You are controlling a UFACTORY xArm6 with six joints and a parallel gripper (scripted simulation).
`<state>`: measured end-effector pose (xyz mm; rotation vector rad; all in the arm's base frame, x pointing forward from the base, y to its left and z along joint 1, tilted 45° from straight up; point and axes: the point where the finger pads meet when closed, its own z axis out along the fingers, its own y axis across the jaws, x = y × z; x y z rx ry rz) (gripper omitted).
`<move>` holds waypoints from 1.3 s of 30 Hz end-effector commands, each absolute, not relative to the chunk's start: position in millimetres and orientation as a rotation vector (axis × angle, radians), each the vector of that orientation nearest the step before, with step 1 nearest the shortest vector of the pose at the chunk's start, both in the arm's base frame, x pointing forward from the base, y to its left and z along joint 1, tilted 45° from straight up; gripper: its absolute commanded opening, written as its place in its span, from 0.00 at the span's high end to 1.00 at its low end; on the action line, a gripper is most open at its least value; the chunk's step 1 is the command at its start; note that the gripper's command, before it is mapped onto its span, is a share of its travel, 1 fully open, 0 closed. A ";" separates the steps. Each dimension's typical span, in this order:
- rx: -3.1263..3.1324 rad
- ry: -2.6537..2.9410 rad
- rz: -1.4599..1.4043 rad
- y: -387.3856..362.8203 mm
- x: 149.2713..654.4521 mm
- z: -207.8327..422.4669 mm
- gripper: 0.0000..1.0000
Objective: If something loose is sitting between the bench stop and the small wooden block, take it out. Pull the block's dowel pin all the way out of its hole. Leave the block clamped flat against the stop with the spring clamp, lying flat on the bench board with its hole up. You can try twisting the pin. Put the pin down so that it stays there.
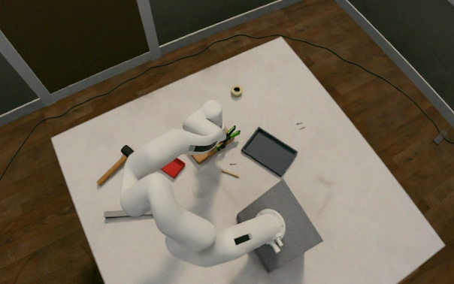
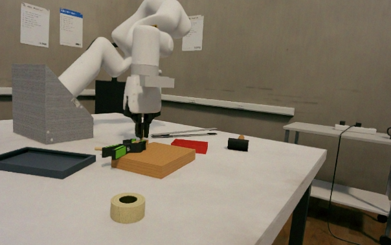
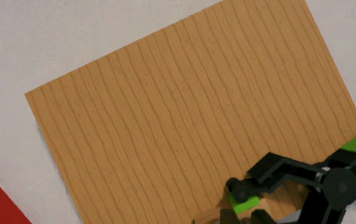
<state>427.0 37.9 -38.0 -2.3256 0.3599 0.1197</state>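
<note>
The wooden bench board (image 2: 155, 159) lies mid-table; it also shows in the overhead view (image 1: 204, 155) and fills the wrist view (image 3: 190, 115). The black-and-green spring clamp (image 2: 123, 149) sits at the board's near-left corner, also seen from overhead (image 1: 230, 135) and in the wrist view (image 3: 300, 185). The small wooden block (image 2: 142, 141) lies by the clamp's jaws, mostly hidden. My gripper (image 2: 142, 132) points straight down right over the block, shut on the dowel pin, which its fingers hide. The fingertips show at the bottom edge of the wrist view.
A dark tray (image 1: 269, 151) lies beside the board. A red tray (image 1: 174, 167), a mallet (image 1: 114, 165) and a steel ruler (image 1: 120, 214) lie on the other side. A loose wooden stick (image 1: 230, 173), small nails (image 1: 300, 125) and a tape roll (image 1: 236, 91) lie around.
</note>
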 end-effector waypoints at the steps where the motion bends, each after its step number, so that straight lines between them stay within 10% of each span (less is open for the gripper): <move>1: -2.337 0.260 0.071 36.8 428.1 -37.2 1.00; 39: -2.295 -0.580 -0.279 36.3 428.1 -36.8 1.00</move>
